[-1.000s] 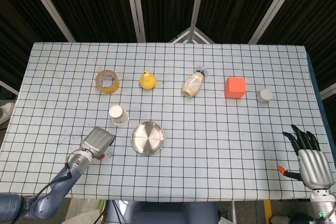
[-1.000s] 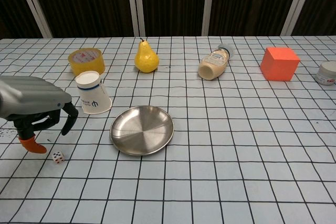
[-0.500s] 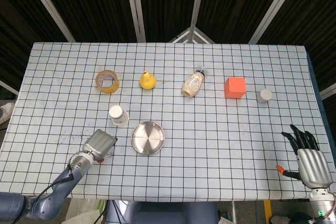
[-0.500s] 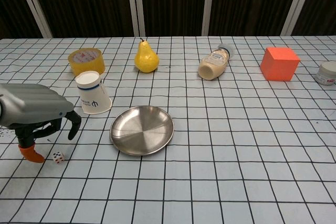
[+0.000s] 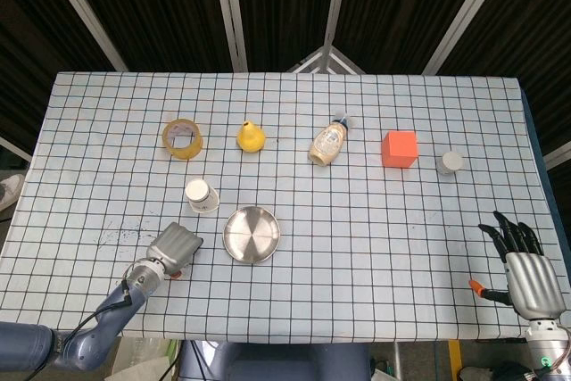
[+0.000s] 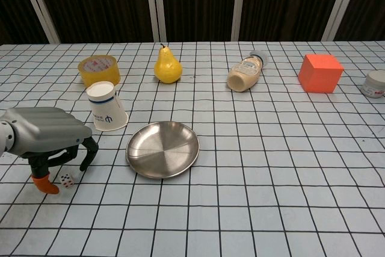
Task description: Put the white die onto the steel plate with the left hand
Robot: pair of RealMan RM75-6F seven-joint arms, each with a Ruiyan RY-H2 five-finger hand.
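Left hand: the left hand (image 6: 45, 139) arches over the white die (image 6: 66, 179) at the lower left of the chest view, fingers curled down around it, thumb tip beside it; whether it grips the die cannot be told.
White die: on the checkered surface (image 6: 271, 167), just left of the steel plate (image 6: 162, 148), not on it.
Nearby: a paper cup (image 6: 106, 106) stands upside down above the hand.
Right hand: the right hand (image 5: 526, 269) rests at the lower right of the head view, fingers spread, holding nothing.
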